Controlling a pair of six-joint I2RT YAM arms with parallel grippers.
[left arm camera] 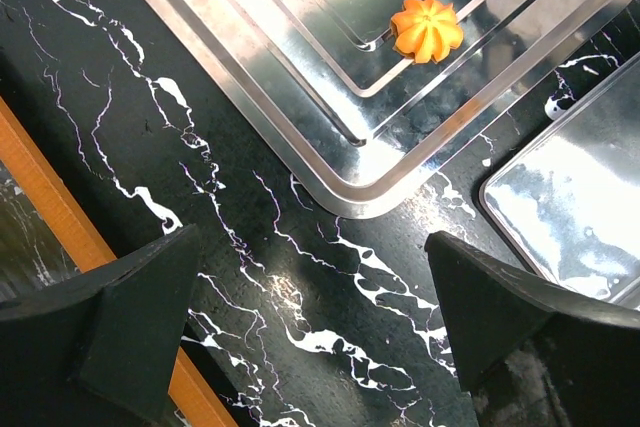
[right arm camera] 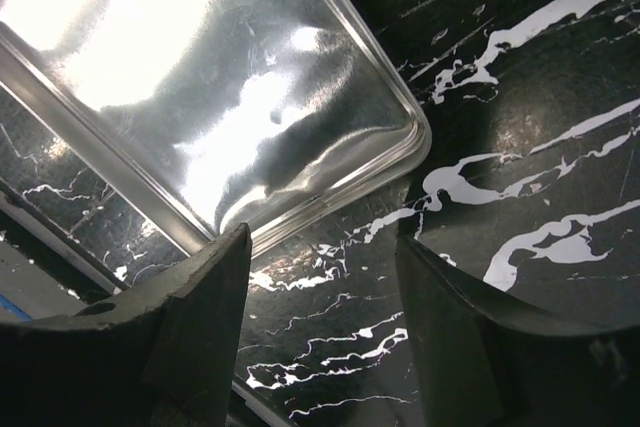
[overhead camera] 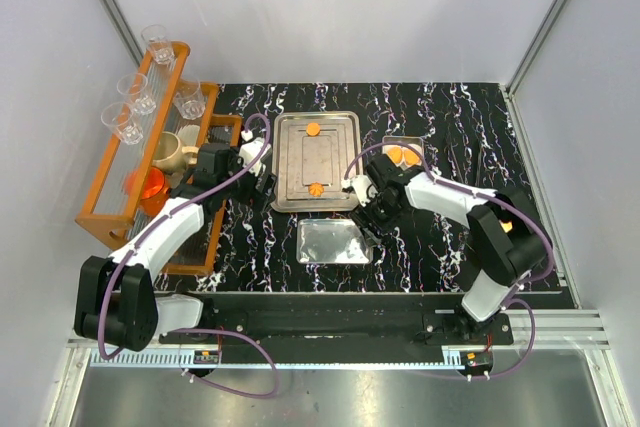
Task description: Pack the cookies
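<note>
A: Well, looks well under way. Can spot no cookies [overhead camera: 313,129] on the small flat piece, presumably the lid of the box to fill. Only bare shiny metal in the right wrist view.

B: Agreed. Counting two on the big tray [overhead camera: 290,162]: a round cookie toward the far end, a flower cookie [left arm camera: 427,27] toward the near end. Well apart from each other.

A: And more orange ones already in the box, partly behind the right arm. Can't count those.

B: So the two on the tray left to do, going by this: pick up, carry across, drop in, one after another.

A: Left claw [left arm camera: 310,327]?

B: Spread wide, gripping nothing, hovering over bare desk [left arm camera: 250,237] just off the tray's near corner. Flower cookie ahead of it, not touching.

A: Right claw [right arm camera: 320,327]?

B: Also spread, also empty, over the desk right at the lid's corner.

A: And lying which way, those two on the tray?

B: Flat, faces up. No long axis to speak of: round as coins, with petals fanning out evenly on the flower cookie. Probably fine to pinch from any side.
</note>
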